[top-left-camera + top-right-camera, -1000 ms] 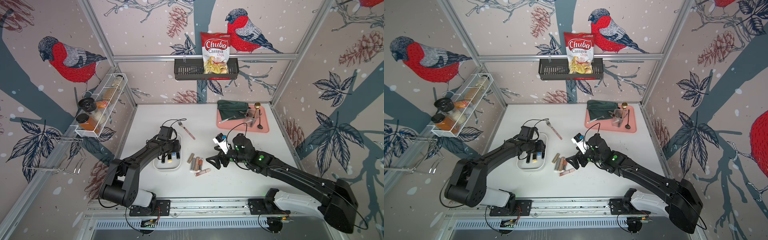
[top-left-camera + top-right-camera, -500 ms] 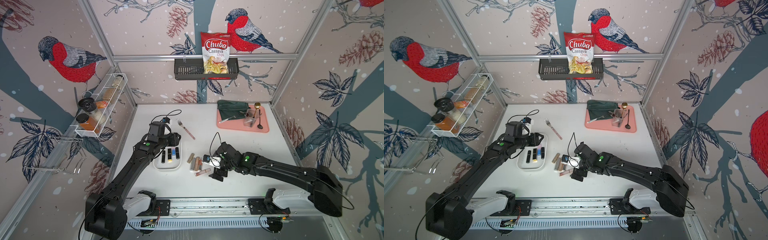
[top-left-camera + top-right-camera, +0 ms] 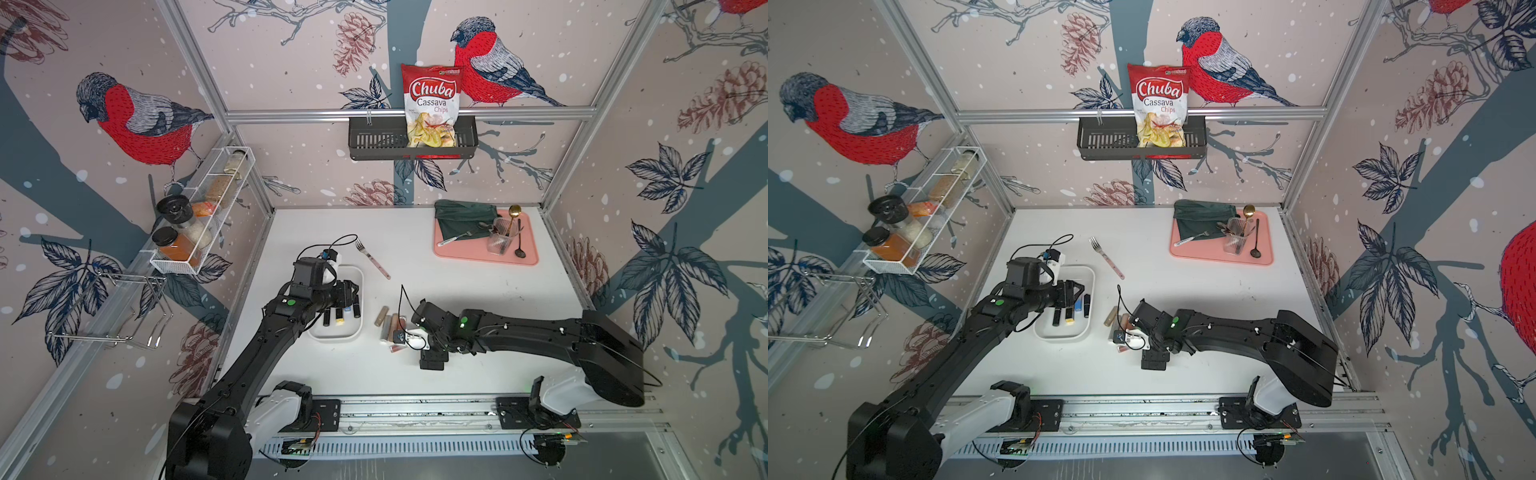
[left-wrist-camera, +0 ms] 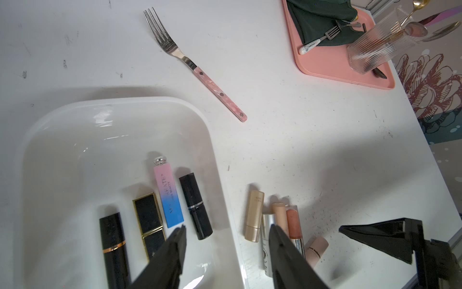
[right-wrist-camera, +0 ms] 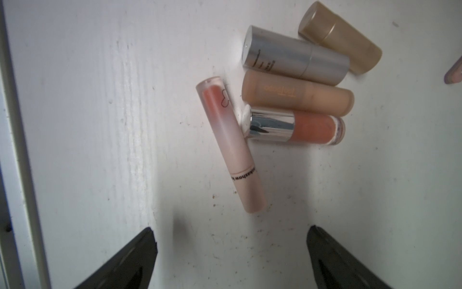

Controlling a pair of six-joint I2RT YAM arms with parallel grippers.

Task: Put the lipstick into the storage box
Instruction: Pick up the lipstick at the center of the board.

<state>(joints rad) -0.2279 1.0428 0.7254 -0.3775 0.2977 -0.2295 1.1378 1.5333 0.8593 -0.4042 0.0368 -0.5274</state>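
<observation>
Bird-print walls enclose a white bench (image 3: 478,282).

Top views: box (image 3: 334,333) sits near the bench's left edge, front half, with four lipsticks (image 3: 338,316) inside. Over the box hangs the left gripper (image 3: 352,293). Five loose lipsticks (image 3: 388,322) lie on the bench just beside the box, toward the front middle. From the right edge the right arm (image 3: 523,332) reaches in low, its wrist just beside that cluster. Fork (image 3: 372,261) lies behind the box; tray (image 3: 486,257) at the back right corner.

Left wrist: jaws stand partly apart with nothing between them. One finger (image 4: 172,250) is over the box floor, the other over the loose cluster. Lipsticks in the box lie side by side, roughly parallel.

Right wrist: the right gripper (image 5: 231,229) is spread wide and empty, bare bench between its fingers. Pink tube (image 5: 231,145) lies crosswise, touching the cap of the gloss (image 5: 292,125). Beige tube (image 5: 297,96), silver tube (image 5: 295,57) and gold tube (image 5: 340,37) follow side by side.
</observation>
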